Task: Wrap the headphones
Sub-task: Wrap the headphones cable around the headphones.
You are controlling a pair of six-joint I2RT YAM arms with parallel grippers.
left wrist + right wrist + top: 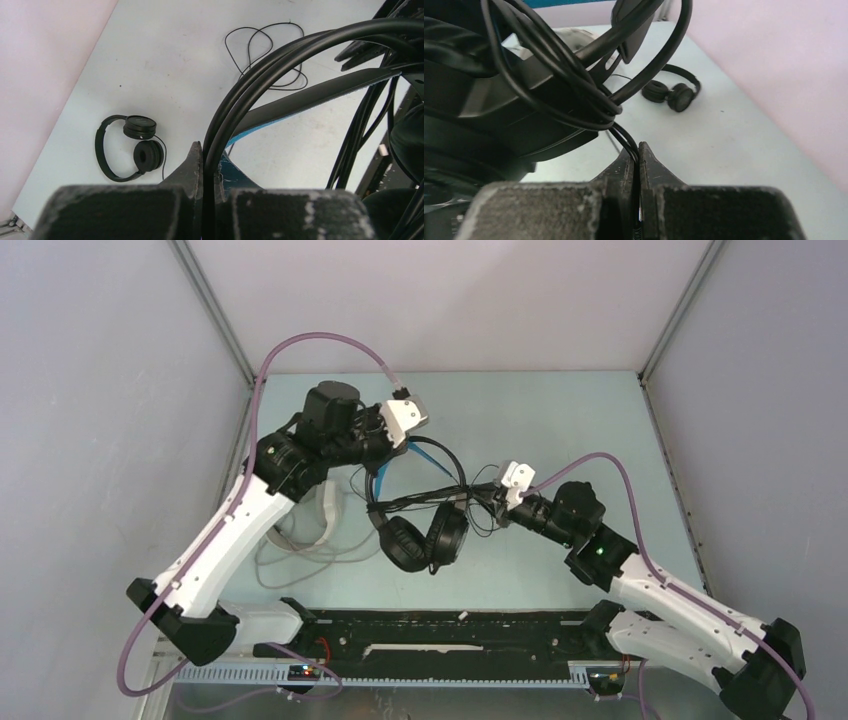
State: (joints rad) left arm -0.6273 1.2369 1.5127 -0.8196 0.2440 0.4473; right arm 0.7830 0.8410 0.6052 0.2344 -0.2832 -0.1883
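**Left fingers and right fingers both clenched on the blue-banded headphones**

The pale counter carries everything but the blue-banded headphones. The white over-ear headphones lie partly under the left arm near the counter's left edge, with their pale cable sprawled toward the near side. The blue-banded headphones sit at the centre between the two arms. Their band is pinched tight in the left fingers and held off the counter, and a bunch of their black cable is gripped by the right fingers. The small all-black headphones lie flat on the counter, well apart from the others and near the wall.
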